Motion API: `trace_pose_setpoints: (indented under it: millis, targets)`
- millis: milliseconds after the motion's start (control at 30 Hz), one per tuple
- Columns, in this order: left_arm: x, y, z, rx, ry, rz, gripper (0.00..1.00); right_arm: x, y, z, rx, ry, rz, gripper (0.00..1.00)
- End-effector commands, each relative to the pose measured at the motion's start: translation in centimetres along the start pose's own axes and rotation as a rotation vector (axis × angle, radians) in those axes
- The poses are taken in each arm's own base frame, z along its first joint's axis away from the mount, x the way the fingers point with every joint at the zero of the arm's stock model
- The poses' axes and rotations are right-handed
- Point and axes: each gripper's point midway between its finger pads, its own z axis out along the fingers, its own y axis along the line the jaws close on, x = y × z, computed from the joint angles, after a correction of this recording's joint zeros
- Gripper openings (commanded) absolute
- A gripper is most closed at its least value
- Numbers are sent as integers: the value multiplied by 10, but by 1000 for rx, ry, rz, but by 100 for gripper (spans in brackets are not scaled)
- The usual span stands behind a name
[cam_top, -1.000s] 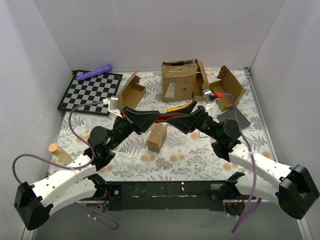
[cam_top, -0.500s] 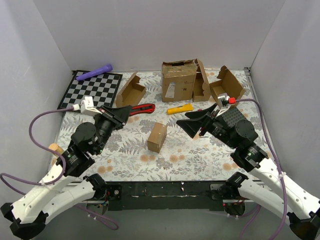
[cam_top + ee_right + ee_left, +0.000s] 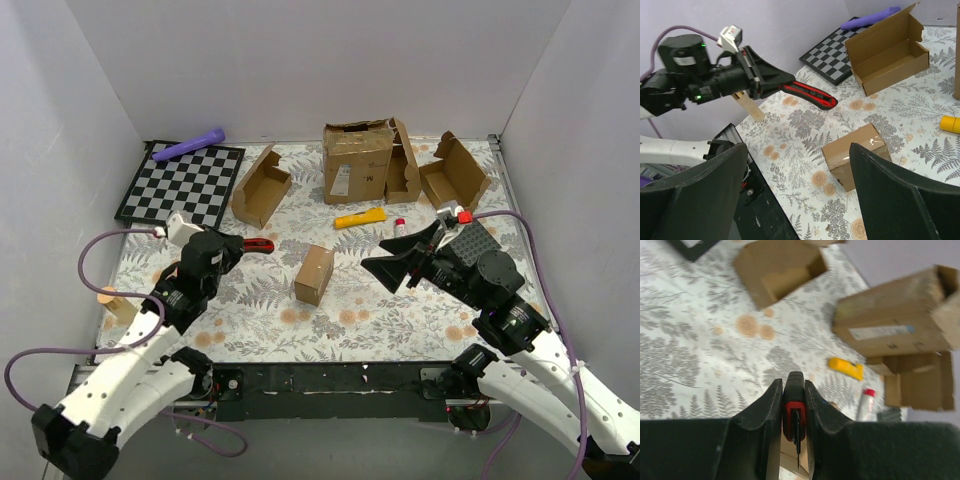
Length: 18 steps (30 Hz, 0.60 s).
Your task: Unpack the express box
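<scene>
Left wrist view has the left gripper (image 3: 794,390) pressed tight on a red-and-black utility knife (image 3: 794,412), whose nose points out over the fern-printed table cover (image 3: 685,360). To its right, mid-table, lies the small closed brown cardboard express box (image 3: 314,274), touched by neither arm. The right gripper (image 3: 402,262) hangs spread wide and holds nothing, near the box's right side. I judge the box light and fairly stiff but easy to crush, and its top seam looks taped and glossy. It is best gripped gently across two opposite side walls, leaving the seam free for the blade. Behind stand an open brown mailer box (image 3: 262,186) and a large battered carton with a white label (image 3: 358,160).
</scene>
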Motion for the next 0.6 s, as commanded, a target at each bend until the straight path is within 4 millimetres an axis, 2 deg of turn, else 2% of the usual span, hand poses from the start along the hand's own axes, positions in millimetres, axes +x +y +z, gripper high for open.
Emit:
trace_pose_setpoints:
  millis: [0,67,133,167,200,233,300,567]
  targets:
    - [5,27,30,-4,46,-103,0,-16,12,-9,-30,-48,-29,89]
    - [10,25,41,23,74,-116,0,-14,11,-12,-27,-55,-30,89]
    - [20,39,53,0,114,-147,0,-7,5,-13,-13,-48,-26,89]
    - [26,32,57,45,141,-166,0,-6,4,-14,-9,-47,-24,89]
    - [30,36,60,48,150,-197,0,-3,1,-14,-1,-43,-24,89]
    - [41,45,61,41,167,-209,0,-1,1,-14,3,-38,-22,89]
    - [44,47,62,64,162,-234,0,1,-2,-15,13,-31,-29,89]
    - [73,86,71,4,217,-248,3,12,-15,-13,67,11,-47,88]
